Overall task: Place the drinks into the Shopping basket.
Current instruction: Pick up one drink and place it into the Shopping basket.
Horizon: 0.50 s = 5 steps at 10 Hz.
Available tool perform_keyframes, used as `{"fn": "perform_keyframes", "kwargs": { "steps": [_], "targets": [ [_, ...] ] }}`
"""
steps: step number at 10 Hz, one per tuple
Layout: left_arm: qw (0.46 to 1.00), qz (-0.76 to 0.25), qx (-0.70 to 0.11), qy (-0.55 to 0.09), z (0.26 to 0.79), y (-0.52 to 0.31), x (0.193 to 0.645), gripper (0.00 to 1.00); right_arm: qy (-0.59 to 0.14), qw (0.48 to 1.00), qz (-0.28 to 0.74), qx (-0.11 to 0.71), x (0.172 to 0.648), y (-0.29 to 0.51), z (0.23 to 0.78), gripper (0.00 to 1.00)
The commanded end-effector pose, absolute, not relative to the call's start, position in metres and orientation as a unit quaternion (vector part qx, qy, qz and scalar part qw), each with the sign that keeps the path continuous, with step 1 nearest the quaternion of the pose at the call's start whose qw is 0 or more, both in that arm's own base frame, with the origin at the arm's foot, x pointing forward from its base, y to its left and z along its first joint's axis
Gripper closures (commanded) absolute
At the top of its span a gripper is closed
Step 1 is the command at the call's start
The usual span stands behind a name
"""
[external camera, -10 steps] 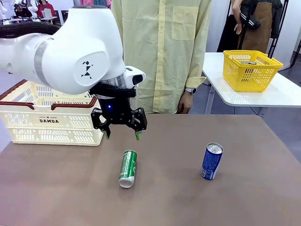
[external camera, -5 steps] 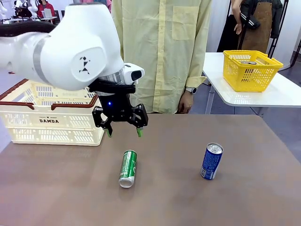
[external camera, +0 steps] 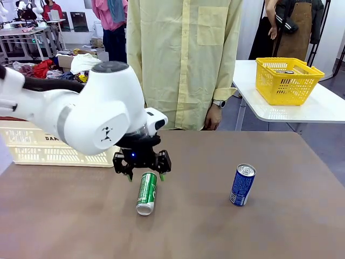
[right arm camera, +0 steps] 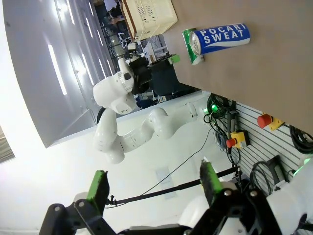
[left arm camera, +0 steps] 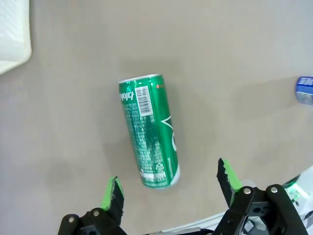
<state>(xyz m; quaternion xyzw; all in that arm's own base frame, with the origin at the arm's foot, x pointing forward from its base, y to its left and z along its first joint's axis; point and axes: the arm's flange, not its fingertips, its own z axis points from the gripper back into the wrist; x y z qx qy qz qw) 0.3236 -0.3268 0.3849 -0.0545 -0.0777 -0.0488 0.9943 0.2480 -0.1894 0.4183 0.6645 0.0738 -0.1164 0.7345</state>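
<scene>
A green can lies on its side on the brown table; in the left wrist view the green can stretches away between my fingers. My left gripper hangs open just above the can's far end, one green pad on each side, touching nothing; the left gripper has its fingertips wide apart. The blue can stands upright to the right and appears as the blue can in the right wrist view. The Shopping basket sits at the far left, partly hidden by my arm. My right gripper is open and holds nothing.
A person in a pale yellow shirt stands at the far edge of the table. A yellow mesh basket rests on a white side table at the right. Bare tabletop lies between the two cans.
My left arm has come down and slightly toward me, bringing the open gripper from well above the table to just over the green can. Neither can has moved.
</scene>
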Motion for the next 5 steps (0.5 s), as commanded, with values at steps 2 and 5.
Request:
{"fn": "perform_keyframes", "kwargs": {
  "steps": [2,5],
  "targets": [
    [0.999,-0.029,-0.026,-0.025,0.34,-0.348,0.36,0.0,0.082,0.732,-0.12,0.665,0.247,-0.19,0.422,0.0],
    [1.0,-0.018,-0.024,0.01,0.304,-0.35,0.373,0.0,0.082,0.732,-0.12,0.665,0.247,-0.19,0.422,0.0]
  ]
}}
